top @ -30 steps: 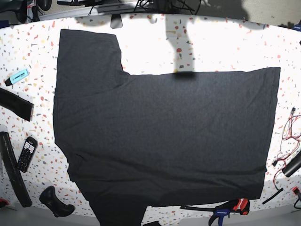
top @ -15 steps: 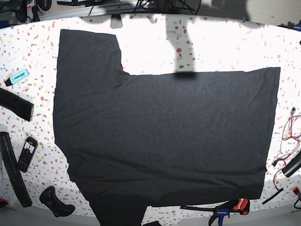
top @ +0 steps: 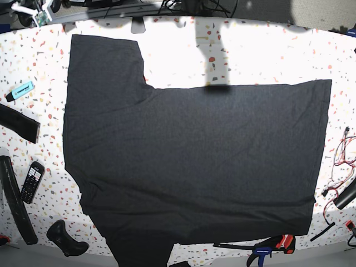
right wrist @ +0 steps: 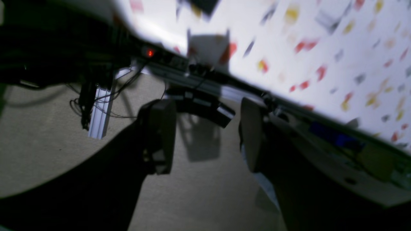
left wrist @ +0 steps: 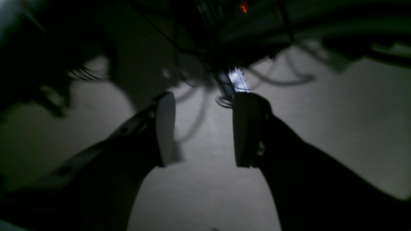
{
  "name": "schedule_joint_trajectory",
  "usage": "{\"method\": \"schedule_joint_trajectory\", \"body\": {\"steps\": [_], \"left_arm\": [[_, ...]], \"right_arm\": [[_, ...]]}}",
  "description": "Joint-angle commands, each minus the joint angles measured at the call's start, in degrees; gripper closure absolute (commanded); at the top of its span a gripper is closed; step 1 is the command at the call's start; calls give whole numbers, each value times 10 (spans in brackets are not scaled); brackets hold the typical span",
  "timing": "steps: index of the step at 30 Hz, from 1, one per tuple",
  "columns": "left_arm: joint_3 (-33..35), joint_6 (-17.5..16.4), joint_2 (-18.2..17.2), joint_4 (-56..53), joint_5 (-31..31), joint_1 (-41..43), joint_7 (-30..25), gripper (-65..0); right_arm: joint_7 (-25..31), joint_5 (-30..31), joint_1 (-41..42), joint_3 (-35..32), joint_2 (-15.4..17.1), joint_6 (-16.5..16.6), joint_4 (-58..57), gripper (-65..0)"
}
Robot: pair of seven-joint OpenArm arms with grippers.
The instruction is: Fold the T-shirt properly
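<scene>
The left gripper (left wrist: 200, 128) and right gripper (right wrist: 205, 134) are seen open and empty off the table (top: 250, 50), where the T-shirt (top: 189, 156) is spread flat mid-frame.

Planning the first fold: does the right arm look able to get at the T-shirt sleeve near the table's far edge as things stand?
Probably yes. The T-shirt lies flat with nothing on it, and the right gripper hangs open and empty just past the table edge. The sleeve itself is not in the wrist view.

A small white-and-green part (top: 34, 12) has appeared at the top-left edge (base view).
</scene>
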Motion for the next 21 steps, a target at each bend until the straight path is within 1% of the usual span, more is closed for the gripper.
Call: {"method": "schedule_joint_trajectory", "body": {"steps": [1, 3, 5, 8, 11, 14, 16, 19, 21], "left_arm": [[-1, 0, -2, 23, 13, 12, -5, -279], [-1, 0, -2, 50, 43, 10, -6, -279], [-1, 0, -2, 73, 60, -3, -7, -279], [-1, 0, -2, 86, 60, -40, -7, -279], [-1, 0, -2, 87, 60, -73, -6, -279], [0, 0, -10, 87, 59, -105, -8, -279], [0, 0, -21, 87, 59, -131, -28, -279], [0, 0, -35, 86, 65, -170, -72, -279], [0, 0, -45, 86, 94, -199, -92, -279]], "right_arm": [[7, 1, -8, 11, 3, 0, 21, -314], [8, -19, -8, 21, 3, 0, 47, -314], [10, -63, -8, 23, 3, 0, 71, -314], [10, -123, -8, 23, 3, 4, 95, -314], [9, -187, 14, 23, 6, 4, 101, -314], [2, -238, 21, 23, 25, 3, 101, -314], [2, -255, 21, 23, 41, 3, 101, -314], [3, -256, 21, 23, 54, 3, 101, -314], [3, -256, 22, 23, 57, 3, 101, -314]]}}
